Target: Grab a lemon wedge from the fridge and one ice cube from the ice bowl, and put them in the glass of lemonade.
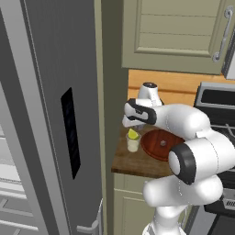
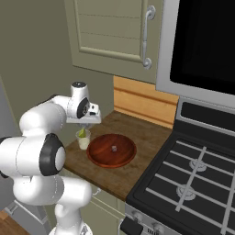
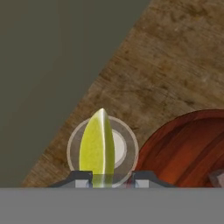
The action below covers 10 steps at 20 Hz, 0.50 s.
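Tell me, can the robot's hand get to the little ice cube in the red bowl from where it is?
Probably yes. The hand is right over the glass of lemonade, beside the ice bowl. Nothing covers the ice cube. The lemon wedge sits in the glass already, so nothing has to drop first.

So the hand [image 3: 112, 178] sits right over the glass of lemonade [image 3: 127, 151], with nothing between its fingertips and the lemon wedge [image 3: 97, 151] resting in the glass's mouth. The glass stands on the worktop [image 3: 175, 65] straight below the hand, near the worktop's edge. The ice bowl [image 2: 111, 150] is just beside the glass, off to the hand's right in the hand view, also on the worktop, and there's an ice cube [image 2: 114, 148] in it. The fridge [image 1: 50, 114] is on the hand's other side, past the worktop's end. A stove [image 2: 193, 179] sits beyond the bowl, well away from the hand.
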Tool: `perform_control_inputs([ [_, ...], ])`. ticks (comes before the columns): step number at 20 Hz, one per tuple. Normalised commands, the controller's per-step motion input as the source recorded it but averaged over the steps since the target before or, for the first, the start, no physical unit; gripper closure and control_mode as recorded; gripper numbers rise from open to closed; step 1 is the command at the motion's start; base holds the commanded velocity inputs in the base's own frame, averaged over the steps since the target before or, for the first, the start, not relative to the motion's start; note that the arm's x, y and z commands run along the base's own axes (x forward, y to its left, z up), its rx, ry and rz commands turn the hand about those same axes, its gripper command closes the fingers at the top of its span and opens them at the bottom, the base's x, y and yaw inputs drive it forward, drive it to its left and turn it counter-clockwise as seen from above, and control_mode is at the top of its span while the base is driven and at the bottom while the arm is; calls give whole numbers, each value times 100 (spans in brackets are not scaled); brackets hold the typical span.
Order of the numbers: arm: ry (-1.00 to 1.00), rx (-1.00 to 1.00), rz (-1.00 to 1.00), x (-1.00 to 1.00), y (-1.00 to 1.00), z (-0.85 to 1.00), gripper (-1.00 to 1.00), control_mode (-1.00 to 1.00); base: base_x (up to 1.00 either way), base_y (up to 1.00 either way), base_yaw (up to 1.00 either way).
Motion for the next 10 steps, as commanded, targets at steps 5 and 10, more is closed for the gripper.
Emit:
perform_control_inputs([
  [5,0,0,0,0,0,-5,100,-100,0,0,0],
  [10,4,0,0,2,0,-2,100,-100,0,0,0],
])
